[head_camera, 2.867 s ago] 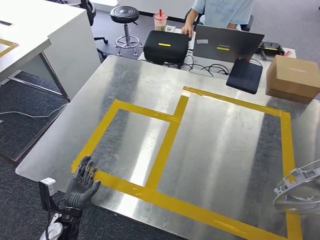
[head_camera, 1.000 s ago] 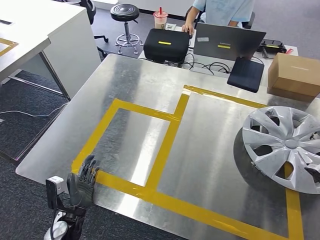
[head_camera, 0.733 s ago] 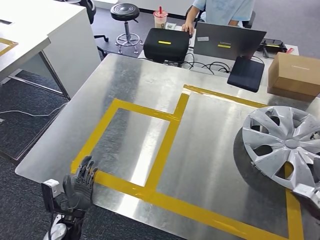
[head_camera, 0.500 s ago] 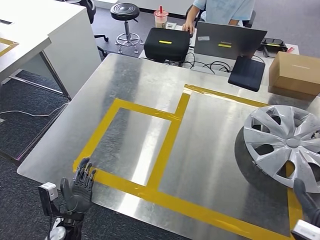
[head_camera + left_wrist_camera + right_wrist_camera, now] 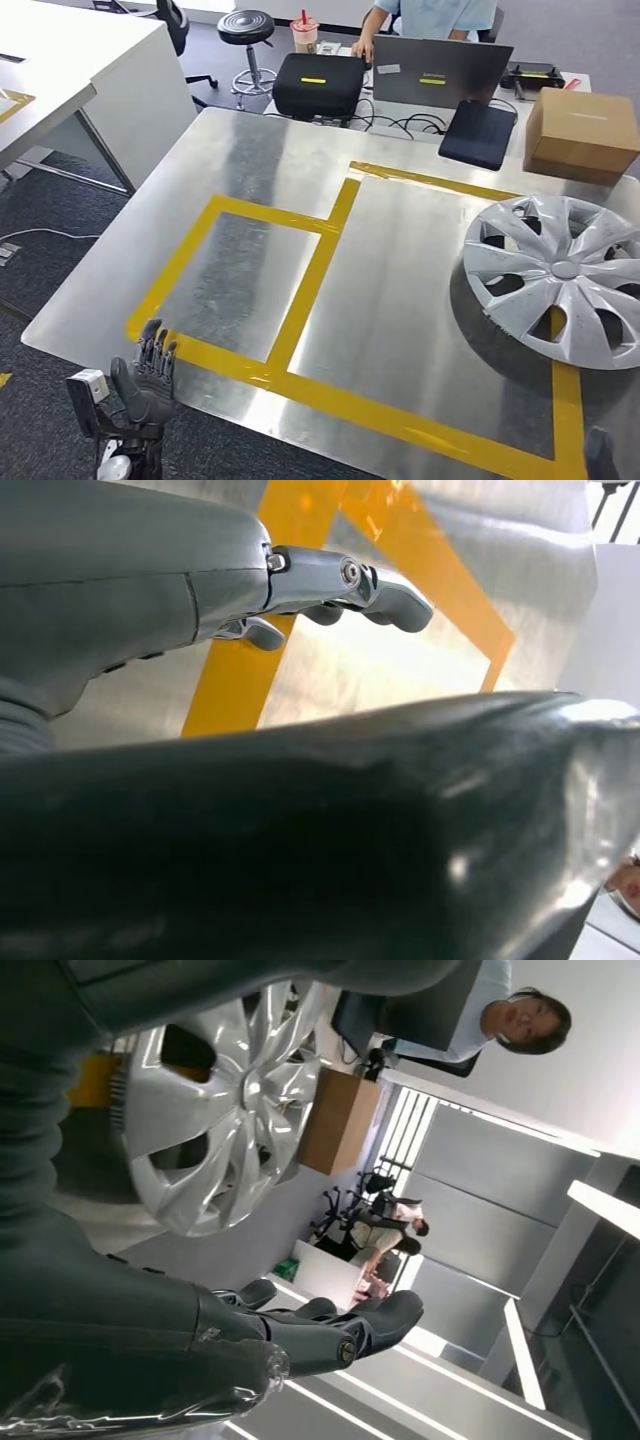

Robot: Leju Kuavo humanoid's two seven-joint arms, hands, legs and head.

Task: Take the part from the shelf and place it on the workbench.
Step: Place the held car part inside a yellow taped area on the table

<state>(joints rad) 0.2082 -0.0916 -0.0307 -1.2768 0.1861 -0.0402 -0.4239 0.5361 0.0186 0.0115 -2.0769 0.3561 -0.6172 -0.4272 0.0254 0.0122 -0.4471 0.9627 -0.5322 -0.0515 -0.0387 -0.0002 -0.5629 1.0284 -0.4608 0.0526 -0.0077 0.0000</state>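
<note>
The part, a silver hubcap (image 5: 558,280), lies flat on the right side of the metal workbench (image 5: 249,160), over the yellow tape line, and nothing holds it. The right wrist view shows the hubcap (image 5: 219,1110) beyond my right hand (image 5: 302,1330), whose fingers are stretched out and hold nothing. In the head view a dark bit of my right hand (image 5: 596,455) shows at the bottom right corner, below the hubcap and apart from it. My left hand (image 5: 147,375) stands at the bench's front left edge, fingers spread and pointing up, empty. In the left wrist view its fingers (image 5: 347,580) hover over yellow tape.
Yellow tape (image 5: 302,290) marks rectangles on the bench. Behind the bench are a cardboard box (image 5: 581,130), a dark flat device (image 5: 477,133), a black case (image 5: 315,85), a laptop (image 5: 432,72) and a seated person (image 5: 430,12). A white table (image 5: 75,70) stands at the left.
My right hand set the hubcap down on the bench, let go of it and drew back toward the bottom right corner. The camera shifted slightly. My left hand stayed near the front edge.
</note>
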